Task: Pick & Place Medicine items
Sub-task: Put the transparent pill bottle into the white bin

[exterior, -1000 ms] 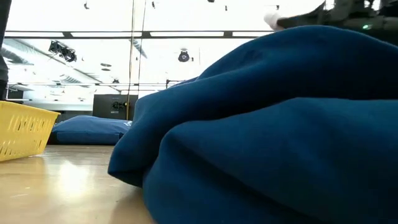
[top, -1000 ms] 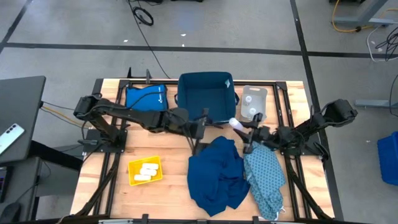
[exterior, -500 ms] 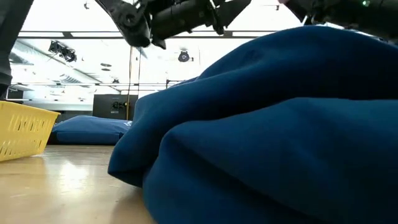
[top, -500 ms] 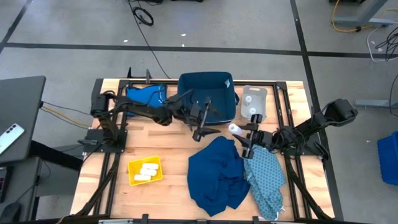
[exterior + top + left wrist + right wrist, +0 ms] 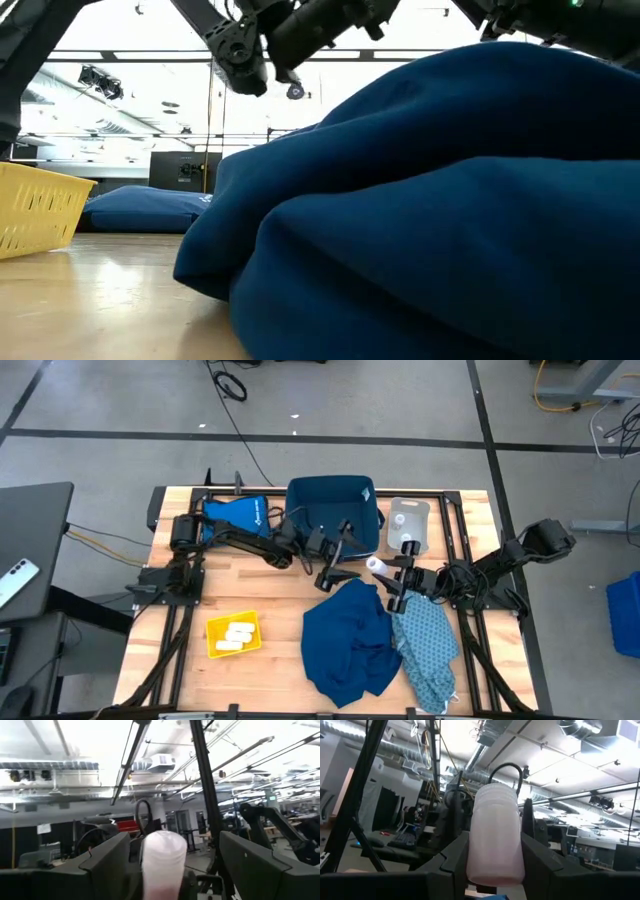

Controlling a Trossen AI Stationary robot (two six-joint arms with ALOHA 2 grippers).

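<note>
Right pincer (image 5: 385,584) of mine clamped a white bottle (image 5: 377,565) above the blue cloth (image 5: 347,635); left pincer (image 5: 343,557) gaped beside it.

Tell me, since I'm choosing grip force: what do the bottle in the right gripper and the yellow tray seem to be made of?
The bottle, held between the right gripper's fingers, looks like translucent whitish plastic with a matte, frosted finish; light glows softly through its ribbed neck. The yellow tray seems to be rigid molded plastic: uniform bright colour, and slotted walls in the low view.
</note>
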